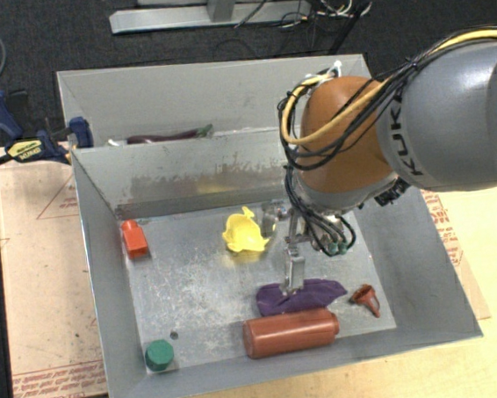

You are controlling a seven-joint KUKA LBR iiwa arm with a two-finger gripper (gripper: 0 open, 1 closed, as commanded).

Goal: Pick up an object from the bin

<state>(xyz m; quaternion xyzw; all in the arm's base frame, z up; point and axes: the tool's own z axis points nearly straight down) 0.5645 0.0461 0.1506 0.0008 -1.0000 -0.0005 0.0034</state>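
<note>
Front of the bin point(107, 279): small green cyl point(159, 355) left, big red-brown cyl point(291, 333) mid. Just behind that lies a floppy purple thing point(316, 294) w/ the gripper point(294, 284) tip down on its left end, can't tell if open or closed tbh. Farther back: yellow lump point(243, 232), orange block point(134, 238) far left.

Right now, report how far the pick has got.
Done: the gripper is down inside the bin, its tip at the purple floppy piece behind the red-brown cylinder. In hand: nothing is lifted; the purple piece lies flat on the floor. Left: gripping it and raising it out.
</note>
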